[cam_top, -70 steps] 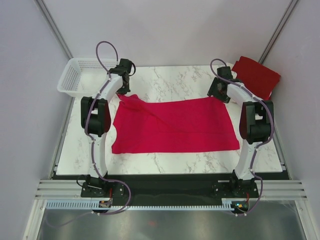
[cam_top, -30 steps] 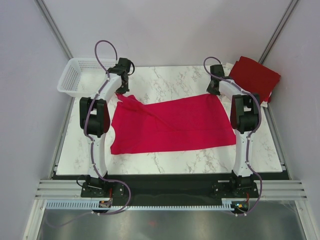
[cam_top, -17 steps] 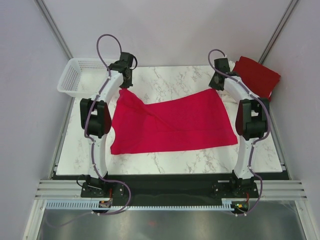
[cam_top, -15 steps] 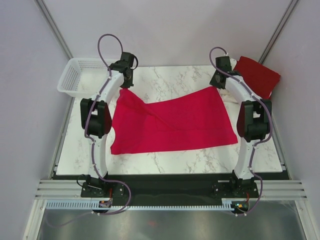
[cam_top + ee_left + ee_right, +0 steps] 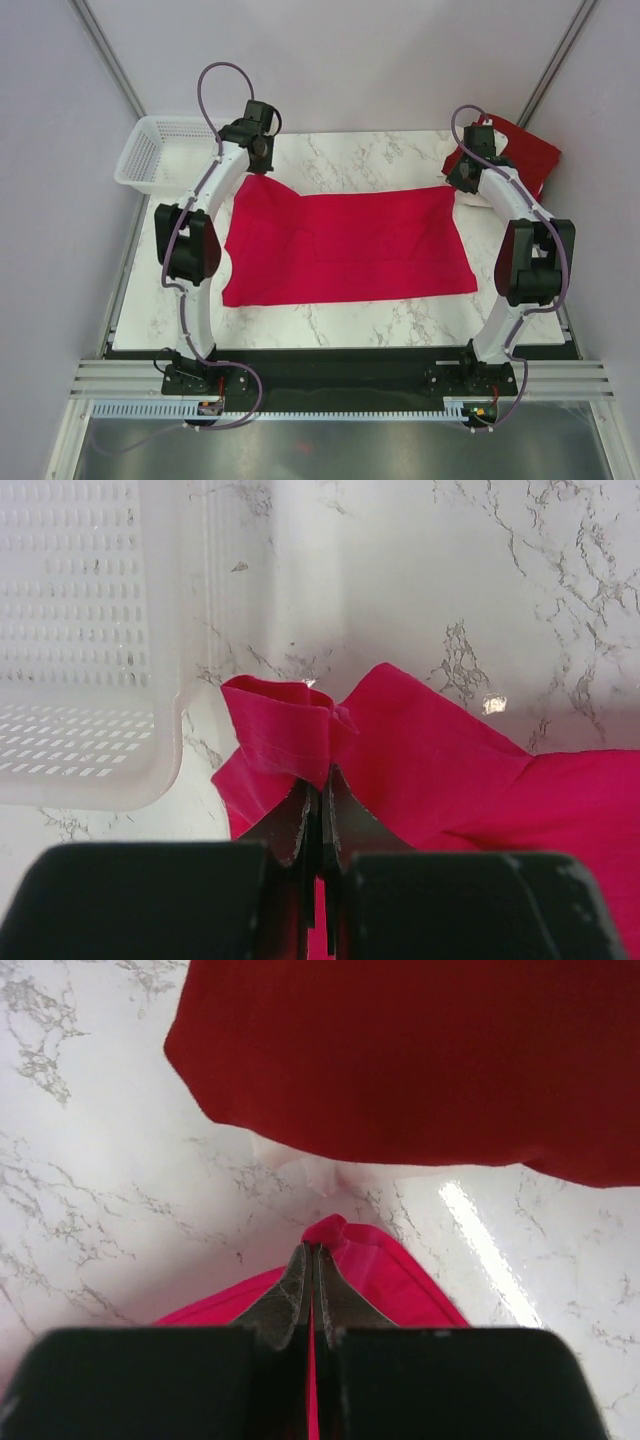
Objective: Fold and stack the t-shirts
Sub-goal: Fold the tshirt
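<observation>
A bright crimson t-shirt [image 5: 345,248] lies spread across the middle of the marble table. My left gripper [image 5: 321,778] is shut on its far left corner [image 5: 285,730], which bunches at the fingertips. My right gripper [image 5: 311,1250] is shut on the far right corner [image 5: 345,1235]. Seen from above, the left gripper [image 5: 258,165] and right gripper [image 5: 462,180] hold the far edge stretched between them. A darker red t-shirt [image 5: 515,155] lies folded at the back right, also filling the top of the right wrist view [image 5: 420,1060], with white cloth [image 5: 310,1168] peeking from under it.
A white plastic mesh basket [image 5: 150,152] stands at the table's back left corner; its rim [image 5: 90,680] is close to the left gripper. The table's dark front edge [image 5: 340,352] runs below the shirt. Grey walls close in both sides.
Both grippers have moved slightly back and to the right with the shirt's corners. The shirt's far edge is pulled straighter and its diagonal crease has flattened.
</observation>
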`<move>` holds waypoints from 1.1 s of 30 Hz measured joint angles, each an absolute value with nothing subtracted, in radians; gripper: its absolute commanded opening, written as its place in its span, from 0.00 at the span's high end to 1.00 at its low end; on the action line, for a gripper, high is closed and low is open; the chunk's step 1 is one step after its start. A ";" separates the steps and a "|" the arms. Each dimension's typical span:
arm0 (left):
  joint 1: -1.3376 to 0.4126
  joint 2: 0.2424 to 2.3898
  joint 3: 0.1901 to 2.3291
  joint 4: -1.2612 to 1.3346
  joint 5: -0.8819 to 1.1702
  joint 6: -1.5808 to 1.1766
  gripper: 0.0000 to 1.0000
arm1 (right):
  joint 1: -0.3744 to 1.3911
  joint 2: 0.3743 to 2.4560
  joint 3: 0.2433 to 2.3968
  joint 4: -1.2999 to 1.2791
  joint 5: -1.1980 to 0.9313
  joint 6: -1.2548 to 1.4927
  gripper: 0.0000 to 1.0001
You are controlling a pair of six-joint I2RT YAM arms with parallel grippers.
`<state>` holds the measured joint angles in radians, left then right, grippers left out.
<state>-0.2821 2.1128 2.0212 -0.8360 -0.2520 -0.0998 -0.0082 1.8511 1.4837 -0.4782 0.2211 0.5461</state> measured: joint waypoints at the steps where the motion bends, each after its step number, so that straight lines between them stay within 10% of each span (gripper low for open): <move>1: -0.284 2.109 2.017 -0.836 -0.252 -0.100 0.98 | -0.009 1.839 1.478 -0.479 0.213 0.546 1.00; 33: -0.375 1.560 1.260 -0.836 -0.307 -0.154 0.98 | -0.084 1.519 1.026 -0.448 0.158 0.553 1.00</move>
